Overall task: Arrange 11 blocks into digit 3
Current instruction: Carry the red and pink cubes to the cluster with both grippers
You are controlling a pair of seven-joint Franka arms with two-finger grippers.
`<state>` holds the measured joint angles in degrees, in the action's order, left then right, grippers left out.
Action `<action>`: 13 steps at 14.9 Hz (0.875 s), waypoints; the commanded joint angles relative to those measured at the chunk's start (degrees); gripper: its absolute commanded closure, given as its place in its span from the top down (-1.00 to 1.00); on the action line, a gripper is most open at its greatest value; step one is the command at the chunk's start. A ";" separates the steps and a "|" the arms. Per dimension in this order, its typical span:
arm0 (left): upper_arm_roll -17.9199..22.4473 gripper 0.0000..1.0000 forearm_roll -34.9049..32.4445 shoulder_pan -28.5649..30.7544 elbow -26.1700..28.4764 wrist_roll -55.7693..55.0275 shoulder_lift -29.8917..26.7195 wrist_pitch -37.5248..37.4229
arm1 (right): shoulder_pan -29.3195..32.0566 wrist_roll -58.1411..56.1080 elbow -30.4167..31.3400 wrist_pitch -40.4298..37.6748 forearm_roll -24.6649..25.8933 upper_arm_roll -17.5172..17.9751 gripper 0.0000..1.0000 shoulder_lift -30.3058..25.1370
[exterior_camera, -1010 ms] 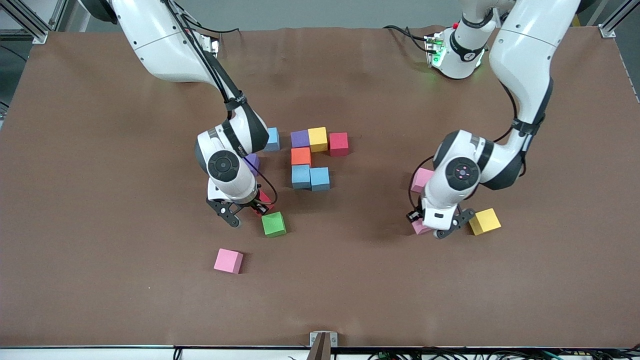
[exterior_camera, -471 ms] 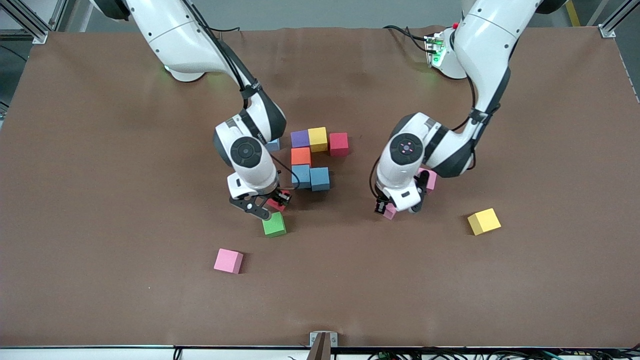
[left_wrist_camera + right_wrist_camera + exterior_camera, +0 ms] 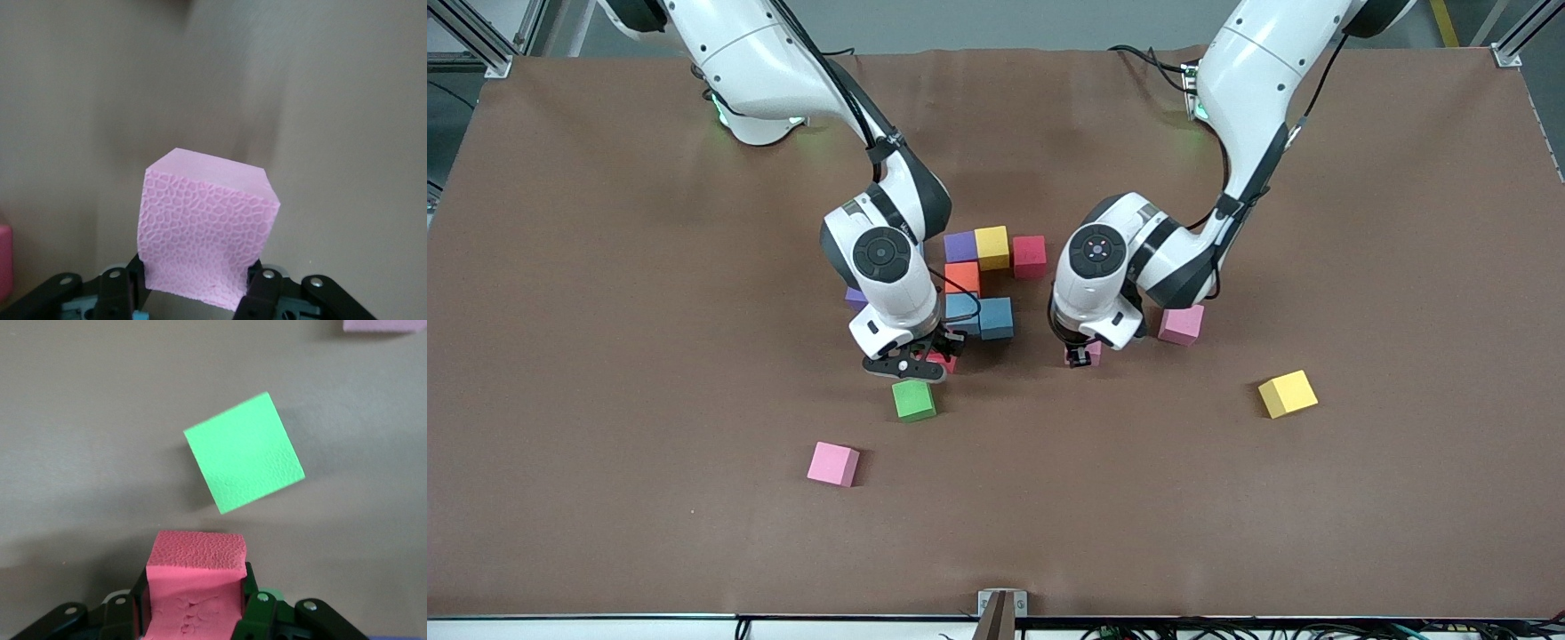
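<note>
moved: both arms have swung in toward the middle cluster of foam cubes, carrying their blocks along
right gripper: jaws clamped on a red foam cube, with the green foam cube on the table just past the fingertips
left gripper: jaws squeezed tight on a pink foam cube, over bare table beside the cluster

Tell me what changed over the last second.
Both arms swung in toward the partly built digit. The right hand, shut on a red block, moved from beside the green block to just in front of the blue blocks. The left hand carried its pink block away from the yellow block. Nothing was grasped or released. The loose blocks stayed put.
</note>
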<state>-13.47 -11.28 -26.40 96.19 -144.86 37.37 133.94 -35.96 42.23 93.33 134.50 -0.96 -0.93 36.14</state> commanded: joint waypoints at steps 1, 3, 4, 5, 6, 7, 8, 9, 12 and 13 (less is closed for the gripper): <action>0.20 -0.27 1.78 -1.72 -3.72 -4.54 2.70 -0.25 | -0.33 -2.06 -2.18 -0.21 0.34 0.06 -0.61 1.56; 0.20 -0.27 3.89 -2.86 -3.81 -5.52 3.06 -0.25 | -0.95 -2.76 -4.81 -0.47 0.35 0.05 -0.64 3.75; 0.28 -0.27 4.77 -3.13 -3.81 -5.69 3.14 -0.08 | -0.95 -3.90 -5.95 -0.82 0.34 0.05 -0.64 4.46; 0.29 -0.26 5.39 -3.22 -3.90 -5.70 3.14 0.01 | -0.95 -6.26 -6.49 -0.91 0.26 0.05 -0.64 4.90; 0.20 -0.26 5.48 -3.22 -3.99 -5.78 3.14 0.10 | -0.86 -8.20 -6.66 -1.08 0.26 0.05 -0.65 4.99; 0.28 -0.26 5.92 -3.48 -4.69 -6.39 3.41 0.10 | -0.86 -9.52 -7.01 -2.39 0.43 0.05 -0.65 5.17; 0.29 -0.26 6.09 -4.09 -5.48 -6.92 4.02 0.01 | -0.95 -10.58 -8.76 -4.58 0.52 0.05 -0.65 5.87; 0.29 -0.24 6.10 -4.36 -6.01 -7.19 4.46 0.10 | -1.04 -11.29 -11.30 -7.47 0.61 0.05 -0.66 7.09; 0.29 -0.23 6.10 -4.97 -8.12 -8.68 6.13 0.10 | -1.65 -11.47 -17.38 -12.07 0.96 -0.03 -0.66 10.35; 0.29 -0.23 6.10 -5.24 -8.99 -8.94 6.74 0.01 | -2.00 -11.56 -17.56 -11.90 1.22 -0.03 -0.66 10.79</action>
<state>-13.49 -6.36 -30.62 90.36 -153.04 41.90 133.96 -37.20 31.13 79.72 123.86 -0.83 -0.78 44.02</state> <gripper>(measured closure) 0.467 0.471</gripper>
